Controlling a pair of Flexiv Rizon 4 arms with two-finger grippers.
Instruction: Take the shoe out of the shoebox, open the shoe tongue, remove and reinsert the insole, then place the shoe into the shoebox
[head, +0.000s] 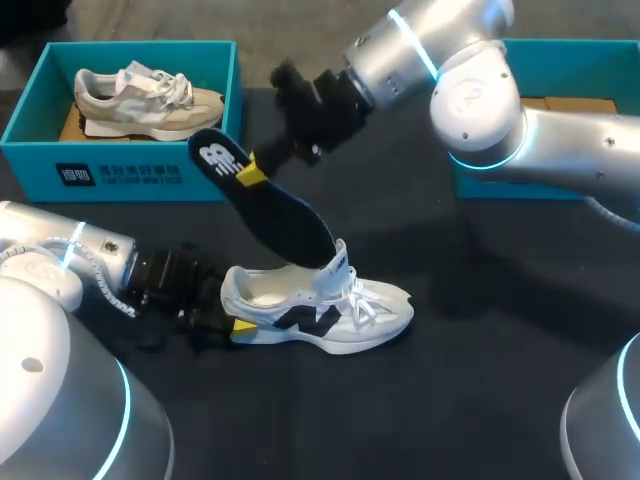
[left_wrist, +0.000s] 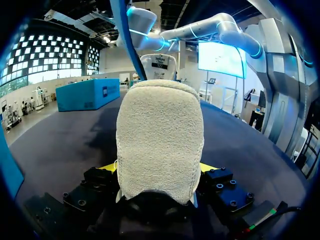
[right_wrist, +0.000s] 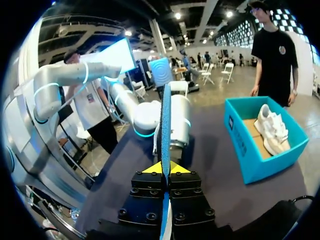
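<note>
A white shoe (head: 330, 310) with a black side mark lies on the black table, toe pointing right. My left gripper (head: 232, 327) is shut on its heel; in the left wrist view the fleecy heel (left_wrist: 160, 135) fills the gap between the yellow fingertips (left_wrist: 107, 167). My right gripper (head: 250, 172) is shut on a dark blue insole (head: 275, 210), held slanted above the shoe with its far end at the shoe's opening beside the raised tongue (head: 337, 265). In the right wrist view the insole (right_wrist: 165, 115) stands edge-on between the right gripper (right_wrist: 163, 169).
A teal shoebox (head: 120, 180) at the back left holds a beige shoe (head: 145, 100); it also shows beside the insole as the shoebox (right_wrist: 250, 155). A second teal box (head: 600, 60) sits at the back right, behind my right arm.
</note>
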